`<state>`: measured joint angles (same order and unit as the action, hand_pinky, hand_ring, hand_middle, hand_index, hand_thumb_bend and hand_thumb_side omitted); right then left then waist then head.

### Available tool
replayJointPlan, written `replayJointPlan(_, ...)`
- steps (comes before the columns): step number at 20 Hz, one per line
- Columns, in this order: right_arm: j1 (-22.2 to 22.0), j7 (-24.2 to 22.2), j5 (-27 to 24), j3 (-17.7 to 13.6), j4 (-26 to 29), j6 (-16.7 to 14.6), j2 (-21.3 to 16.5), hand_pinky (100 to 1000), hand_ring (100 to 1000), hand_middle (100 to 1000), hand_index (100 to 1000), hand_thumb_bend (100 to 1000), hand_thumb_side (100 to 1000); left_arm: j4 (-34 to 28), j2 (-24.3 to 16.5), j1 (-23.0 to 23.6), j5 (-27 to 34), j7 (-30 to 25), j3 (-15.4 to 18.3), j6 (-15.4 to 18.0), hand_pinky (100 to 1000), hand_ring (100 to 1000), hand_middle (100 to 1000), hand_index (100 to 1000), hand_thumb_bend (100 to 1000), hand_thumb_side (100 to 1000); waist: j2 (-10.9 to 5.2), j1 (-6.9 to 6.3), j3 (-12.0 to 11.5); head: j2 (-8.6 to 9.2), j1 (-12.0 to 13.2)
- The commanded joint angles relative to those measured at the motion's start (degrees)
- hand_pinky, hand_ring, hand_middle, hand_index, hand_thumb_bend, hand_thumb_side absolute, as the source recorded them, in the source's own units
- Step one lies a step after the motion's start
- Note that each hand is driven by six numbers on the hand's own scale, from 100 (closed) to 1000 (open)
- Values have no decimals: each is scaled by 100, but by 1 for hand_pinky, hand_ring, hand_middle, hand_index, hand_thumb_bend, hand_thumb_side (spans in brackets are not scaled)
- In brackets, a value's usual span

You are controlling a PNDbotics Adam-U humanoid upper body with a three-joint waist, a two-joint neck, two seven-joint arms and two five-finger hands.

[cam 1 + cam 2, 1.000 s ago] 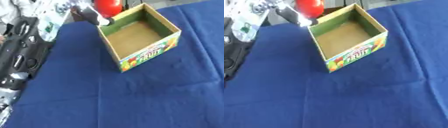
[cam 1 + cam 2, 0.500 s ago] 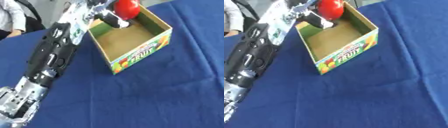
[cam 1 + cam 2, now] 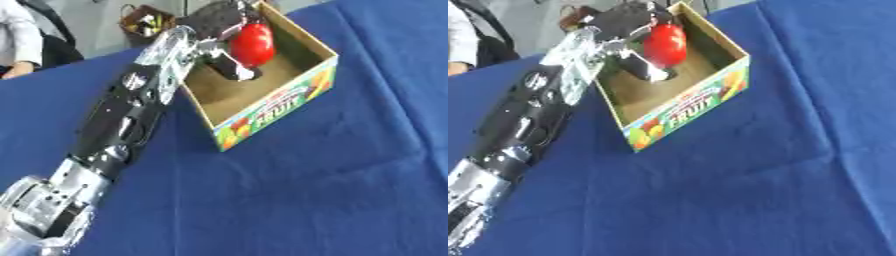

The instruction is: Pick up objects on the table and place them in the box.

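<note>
The left hand (image 3: 223, 30) reached in from the lower left, its fingers curled round a red, apple-like fruit (image 3: 252, 44) held over the open interior of the cardboard fruit box (image 3: 271, 107). The box sat on the blue tablecloth (image 3: 332, 190), its printed side facing the camera. The right hand was out of sight.

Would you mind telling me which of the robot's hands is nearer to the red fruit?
The left. The left hand is curled round the red fruit, holding it over the open box. The right hand shows in neither view.
</note>
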<state>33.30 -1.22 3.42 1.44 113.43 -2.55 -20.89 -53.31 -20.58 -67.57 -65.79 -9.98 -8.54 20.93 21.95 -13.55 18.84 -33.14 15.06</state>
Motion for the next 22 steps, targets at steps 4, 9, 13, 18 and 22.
replayJointPlan(4, 49, -20, -54, -23, 116, 14, -25, 711, 764, 504, 718, 197, 648, 26, -127, -106, -270, -102, 121, 191, 321, 575, 556, 725, 100, 497, -116, 60, -19, 16, 16)
replayJointPlan(9, 23, -19, -51, -33, 116, 26, -29, 711, 764, 504, 718, 200, 649, -6, -149, -75, -650, -95, 142, 177, 673, 853, 832, 907, 309, 602, -124, 60, -38, -7, 15)
replayJointPlan(13, -13, -25, -42, -36, 116, 46, -24, 711, 765, 503, 718, 204, 650, -234, -179, -92, -905, 258, 200, 52, 848, 969, 957, 1000, 623, 829, -129, 60, -50, -16, 12)
replayJointPlan(18, -37, -19, -36, -44, 116, 61, -20, 710, 765, 502, 717, 203, 650, -346, -223, -83, -1181, 594, 246, -198, 902, 987, 974, 1000, 818, 882, -137, 62, -62, -20, 9)
replayJointPlan(22, -92, -1, -30, -68, 116, 77, -14, 710, 765, 502, 717, 203, 650, -597, -219, -23, -1047, 923, 320, -511, 782, 901, 866, 996, 597, 829, -165, 104, -132, -64, -17)
